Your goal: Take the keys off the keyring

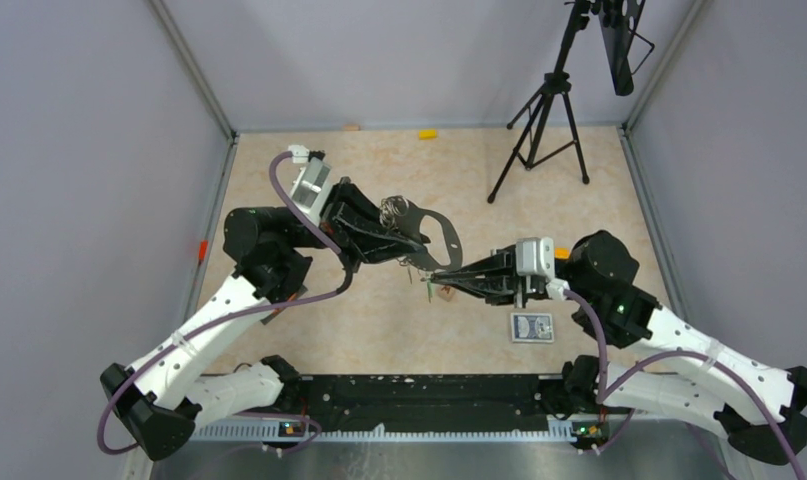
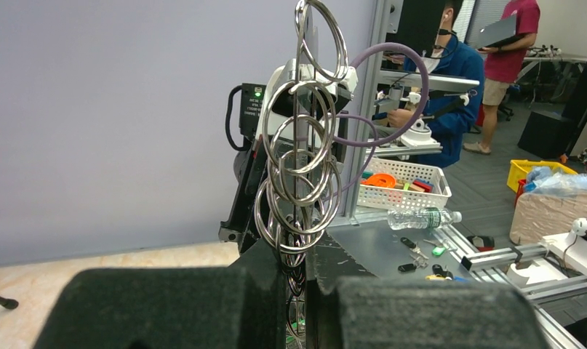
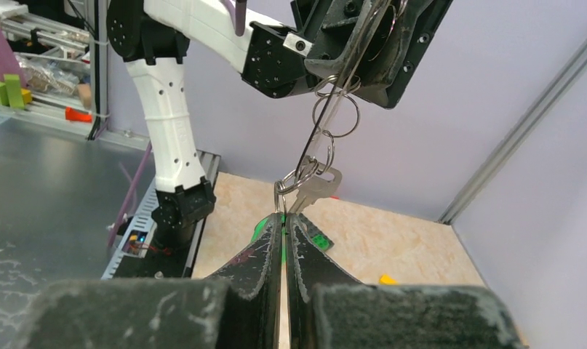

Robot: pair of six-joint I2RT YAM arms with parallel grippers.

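Observation:
My left gripper (image 1: 394,238) is shut on the grey D-shaped keyring (image 1: 426,226) and holds it above the table. In the left wrist view the keyring (image 2: 299,109) stands edge-on between the jaws, with several steel split rings (image 2: 299,174) hanging on it. My right gripper (image 1: 431,279) is shut on the green-headed key (image 3: 282,231), which shows as green between and beside the fingertips. A silver key (image 3: 316,188) hangs just above the tips on small rings that link up to the keyring (image 3: 341,94). The keys (image 1: 441,290) show small in the top view.
A playing-card box (image 1: 532,327) lies on the table next to the right arm. A black tripod (image 1: 541,120) stands at the back right. A yellow block (image 1: 428,133) and a small brown cube (image 1: 351,127) lie along the back wall.

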